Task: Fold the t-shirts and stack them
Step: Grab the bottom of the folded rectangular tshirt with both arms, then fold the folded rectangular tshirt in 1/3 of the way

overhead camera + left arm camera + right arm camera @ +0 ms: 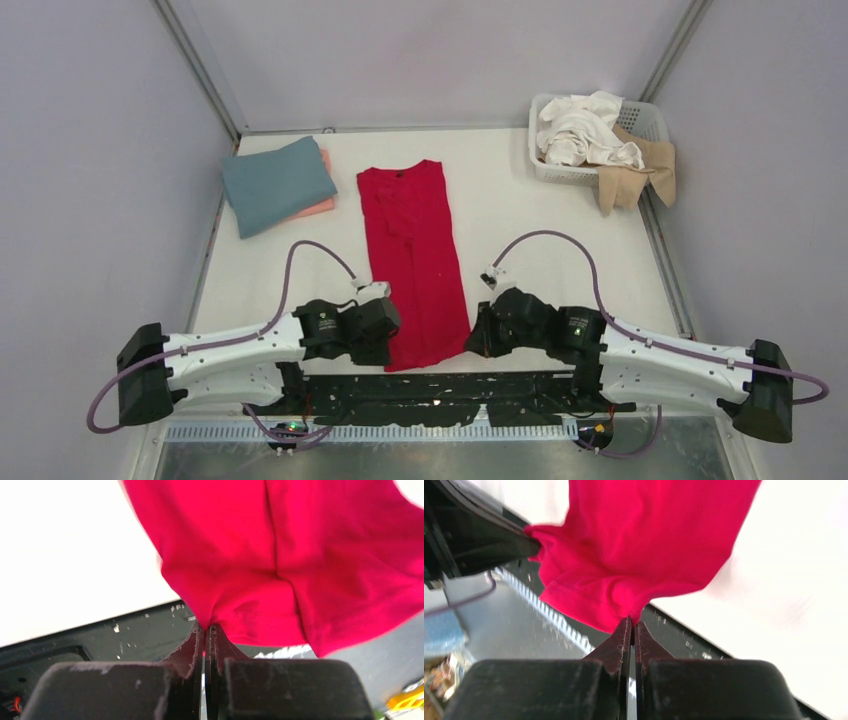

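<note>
While both pincers are pressed tight on the near hem corners of the red t-shirt (412, 262), left gripper (205, 629) on its left corner and right gripper (630, 624) on its right, only a small bite of cloth sits between each pair of jaws. Main risk, as I judge it: a corner slips out mid-fold if the arms pull apart or lift too fast, and the fold lands skewed. The shirt lies lengthwise down the middle of the table (540, 240) as a narrow strip, sides turned in, collar at the far end, hem raised a little at the near edge by the black base plate (450, 385). Second risk: uneven travel of the two arms twists the strip, or drags the whole shirt, since nothing pins the far end. The hem hangs close to the plate, so it could snag there. Room: bare table on both sides of the strip and beyond the collar, enough for a fold away from the arms. Far left, the folded teal t-shirt (277, 183) sits on the salmon pink t-shirt (322, 205), near the red collar end but apart; a wide left-arm swing could brush that stack. Far right, the white basket (655, 120) holds the white t-shirt (585, 130) with the tan t-shirt (635, 178) spilling over its rim, well apart
</note>
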You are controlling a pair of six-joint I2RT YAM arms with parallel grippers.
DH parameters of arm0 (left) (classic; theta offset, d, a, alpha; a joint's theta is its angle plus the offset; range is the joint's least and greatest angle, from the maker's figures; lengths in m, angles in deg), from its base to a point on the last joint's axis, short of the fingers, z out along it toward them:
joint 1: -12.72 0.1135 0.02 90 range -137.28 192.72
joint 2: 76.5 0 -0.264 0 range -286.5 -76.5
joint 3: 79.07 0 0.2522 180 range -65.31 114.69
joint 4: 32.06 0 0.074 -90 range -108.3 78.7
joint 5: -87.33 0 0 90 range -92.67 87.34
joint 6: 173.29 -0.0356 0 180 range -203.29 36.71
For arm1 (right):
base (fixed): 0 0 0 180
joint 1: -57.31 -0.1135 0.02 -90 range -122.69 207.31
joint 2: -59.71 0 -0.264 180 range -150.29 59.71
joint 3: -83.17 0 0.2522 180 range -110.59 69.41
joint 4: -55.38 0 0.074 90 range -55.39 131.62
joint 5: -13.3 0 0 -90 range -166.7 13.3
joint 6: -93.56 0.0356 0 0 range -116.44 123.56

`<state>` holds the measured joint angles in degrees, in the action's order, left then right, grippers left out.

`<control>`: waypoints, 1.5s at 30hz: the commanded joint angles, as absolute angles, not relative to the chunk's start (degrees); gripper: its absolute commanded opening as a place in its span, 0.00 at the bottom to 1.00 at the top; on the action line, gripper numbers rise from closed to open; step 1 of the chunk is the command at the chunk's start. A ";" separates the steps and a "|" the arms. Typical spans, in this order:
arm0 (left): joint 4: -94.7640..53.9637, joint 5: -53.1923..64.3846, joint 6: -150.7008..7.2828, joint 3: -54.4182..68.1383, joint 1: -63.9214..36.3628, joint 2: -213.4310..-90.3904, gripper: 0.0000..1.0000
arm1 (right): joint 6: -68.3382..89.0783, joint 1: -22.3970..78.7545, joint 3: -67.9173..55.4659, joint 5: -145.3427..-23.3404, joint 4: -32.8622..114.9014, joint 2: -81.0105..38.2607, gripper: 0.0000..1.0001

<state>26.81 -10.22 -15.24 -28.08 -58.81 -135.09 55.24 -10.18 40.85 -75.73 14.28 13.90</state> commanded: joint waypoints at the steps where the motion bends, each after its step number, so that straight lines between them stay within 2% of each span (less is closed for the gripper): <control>1: 24.81 -12.86 -22.90 -24.87 -50.70 -134.62 0.00 | 46.97 -3.73 33.96 -70.91 16.23 9.91 0.05; 8: 19.12 -10.23 -30.06 -19.15 -36.86 -138.17 0.00 | 41.26 7.85 28.62 -73.54 26.75 0.98 0.05; 20: 17.20 -1.52 -36.50 -8.39 -20.18 -157.01 0.00 | 35.23 17.30 13.74 -72.05 28.78 -17.78 0.05; 24: 15.49 1.72 -36.78 -7.60 -16.32 -160.77 0.00 | 33.22 19.66 10.12 -74.05 29.27 -23.26 0.05; 30: 16.22 0.11 -36.72 -4.72 -14.02 -164.96 0.00 | 31.35 21.52 4.72 -75.81 29.51 -31.92 0.06; 37: 18.04 -0.86 -36.97 -1.65 -11.68 -168.96 0.00 | 30.79 23.78 1.21 -78.39 29.58 -36.58 0.07; 40: 18.50 -1.50 -36.54 -0.82 -11.33 -170.61 0.05 | 30.71 24.61 0.19 -79.12 29.73 -38.90 0.08; 43: 17.69 -1.96 -36.40 -0.75 -10.58 -171.20 0.16 | 30.73 25.25 -1.06 -79.82 29.87 -40.77 0.10; 45: 16.45 -1.43 -36.38 -0.40 -10.01 -171.52 0.26 | 30.76 25.65 -1.77 -80.00 30.50 -42.51 0.12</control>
